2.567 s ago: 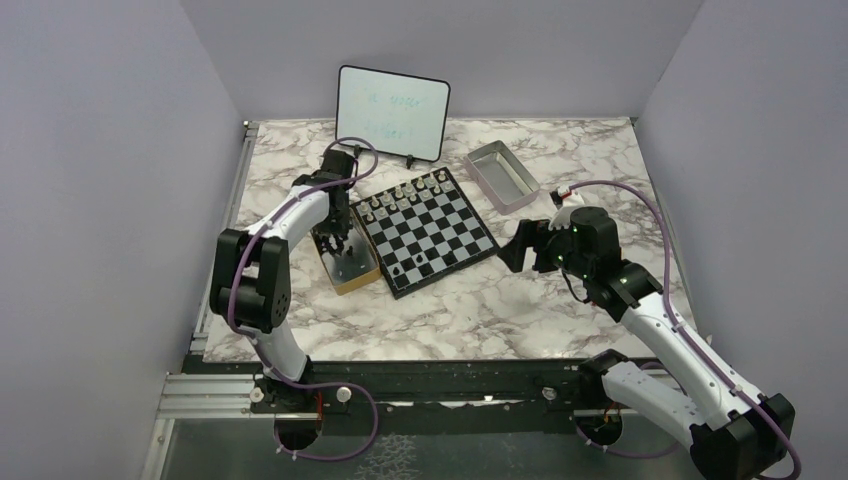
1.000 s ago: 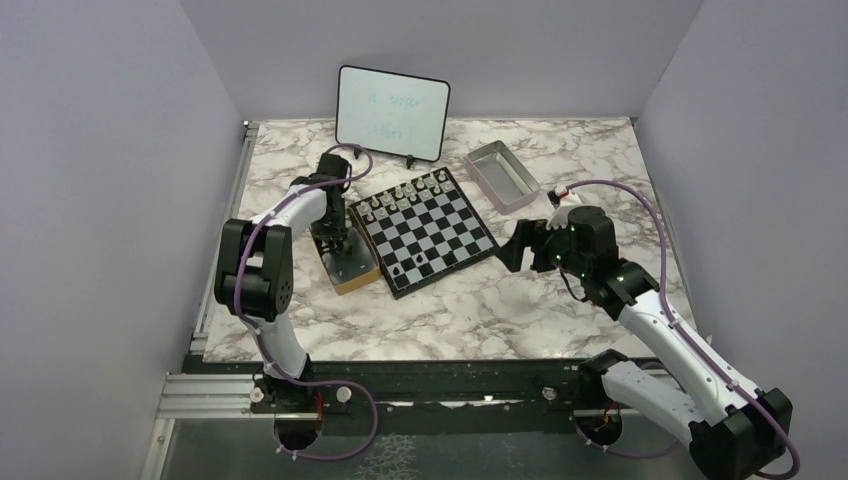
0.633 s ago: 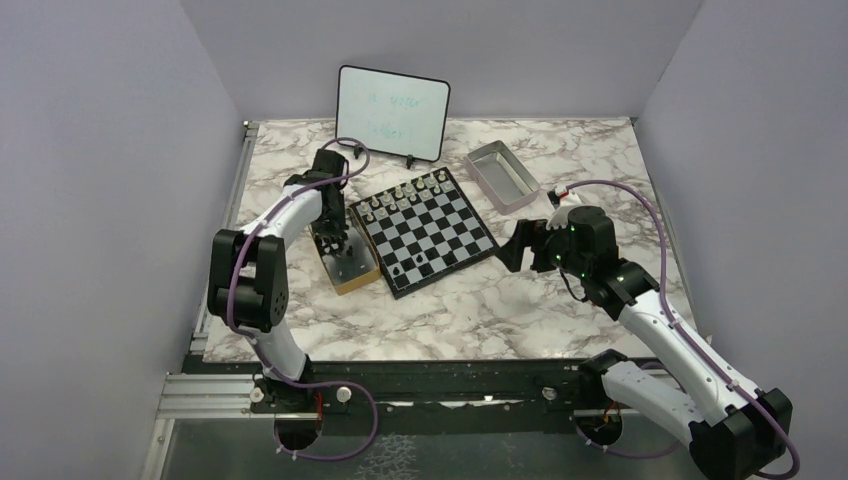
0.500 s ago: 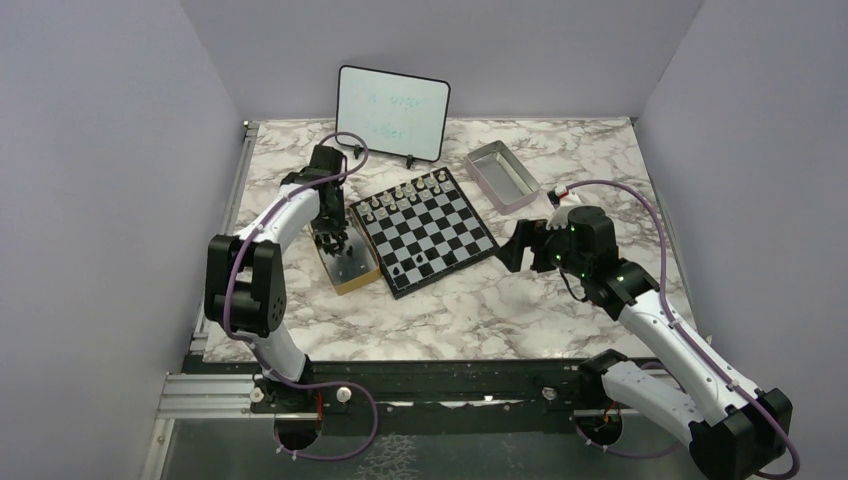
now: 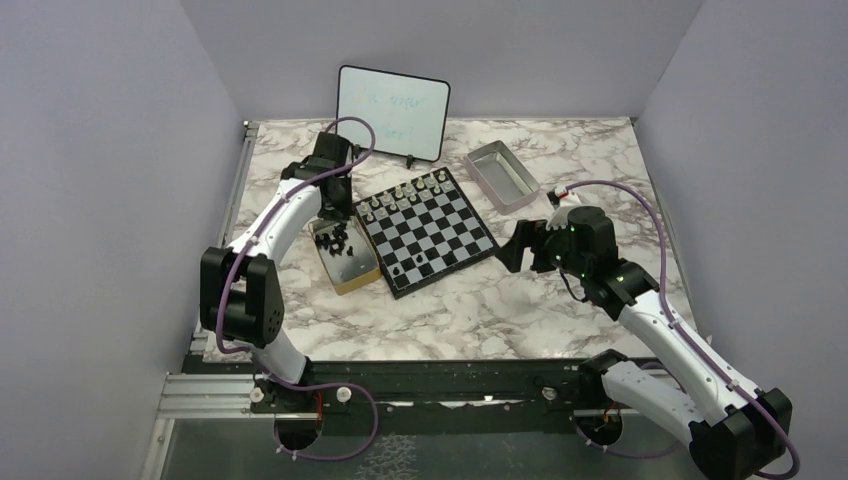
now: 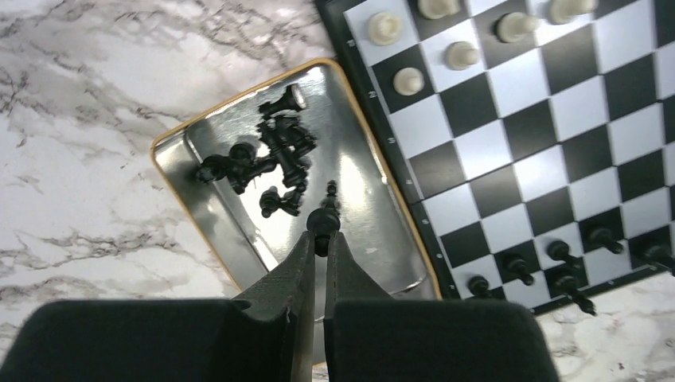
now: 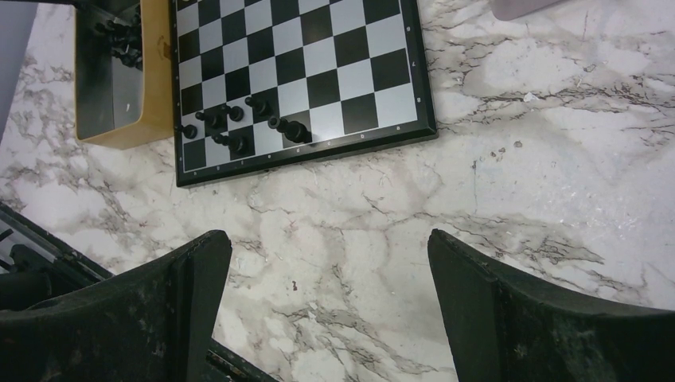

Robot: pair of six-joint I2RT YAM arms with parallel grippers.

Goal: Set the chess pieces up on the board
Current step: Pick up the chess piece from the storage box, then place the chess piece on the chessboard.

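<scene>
The board (image 5: 447, 272) lies at the table's middle, with pale figures along its far edge. Several black chess pieces (image 6: 557, 259) stand at its near left corner, which also shows in the right wrist view (image 7: 239, 127). More black pieces (image 6: 278, 151) lie heaped in the tan box (image 5: 352, 285) left of the board. My left gripper (image 6: 322, 236) is shut on one black piece (image 6: 323, 219) and holds it above the box; in the top view it (image 5: 328, 200) hangs over the box's far end. My right gripper (image 7: 326, 236) is open and empty over bare marble, right of the board (image 7: 318, 153).
The pale figures (image 5: 405, 192) fill the board's far rows. A grey metal tray (image 5: 500, 175) stands at the back right and a whiteboard (image 5: 392, 112) at the back. The tan box (image 7: 151, 119) touches the board's left side.
My left gripper has risen out of the tan box, shut on a black piece, and drawn back toward the far end. The right arm has not moved.
</scene>
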